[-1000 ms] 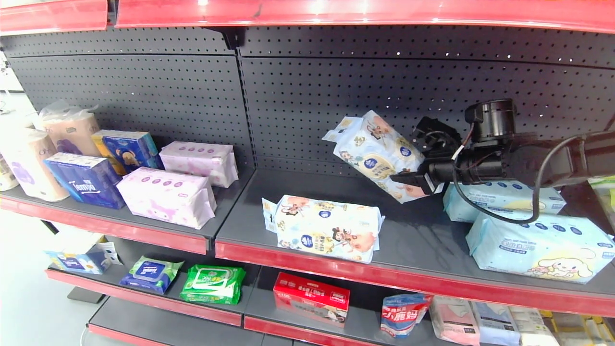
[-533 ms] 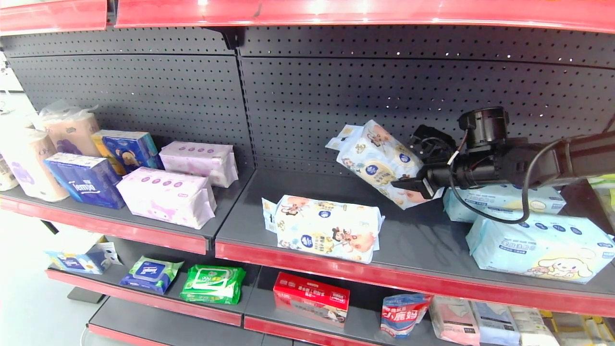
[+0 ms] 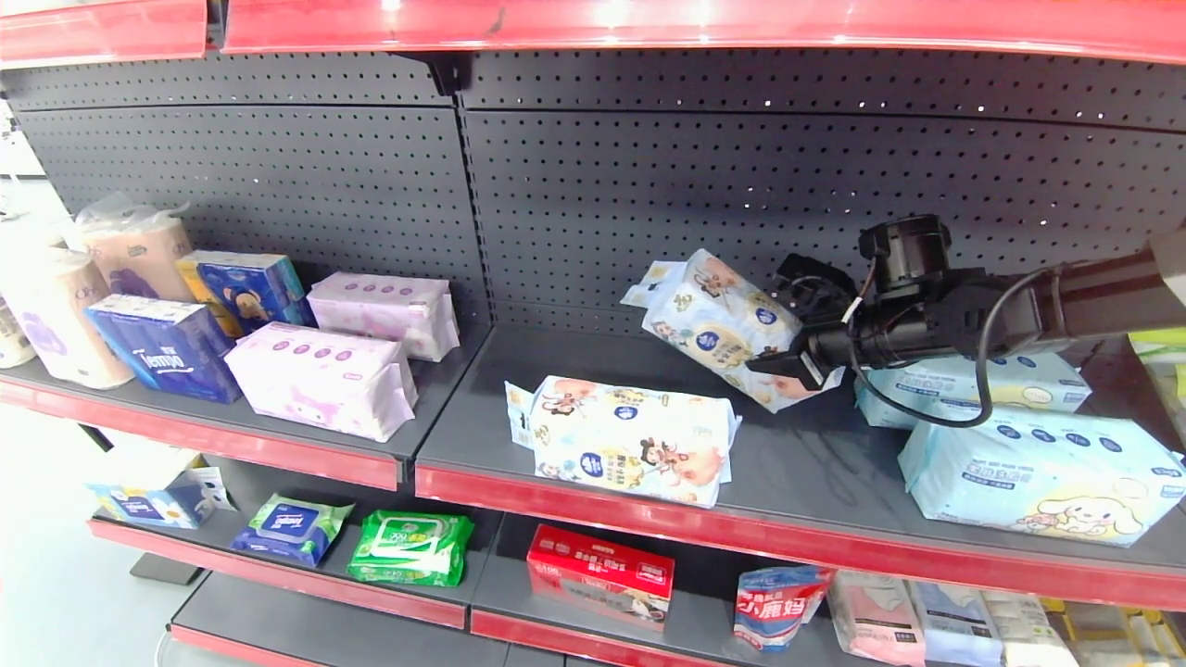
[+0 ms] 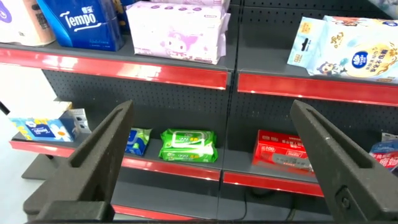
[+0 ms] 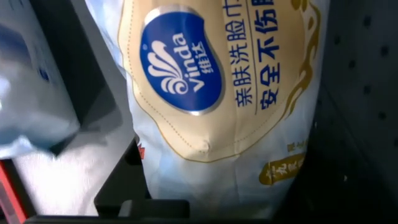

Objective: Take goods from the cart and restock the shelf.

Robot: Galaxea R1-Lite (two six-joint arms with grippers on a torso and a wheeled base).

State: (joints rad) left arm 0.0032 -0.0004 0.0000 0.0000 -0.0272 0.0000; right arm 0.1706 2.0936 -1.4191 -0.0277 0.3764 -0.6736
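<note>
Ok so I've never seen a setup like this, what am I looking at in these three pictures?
It is a two-armed robot restocking a shop shelf. The wide picture comes from a camera on its head. The black arm coming in from the right is its right arm. Its right claw is shut on a white tissue pack, held tilted near the back panel. A matching pack lies at the shelf's front edge, with pink packs to the left and light blue packs to the right. The other two pictures come from cameras on the wrists. The right one looks at the held pack close up. The left one shows the left claw, open and holding nothing, facing the lower shelves.
</note>
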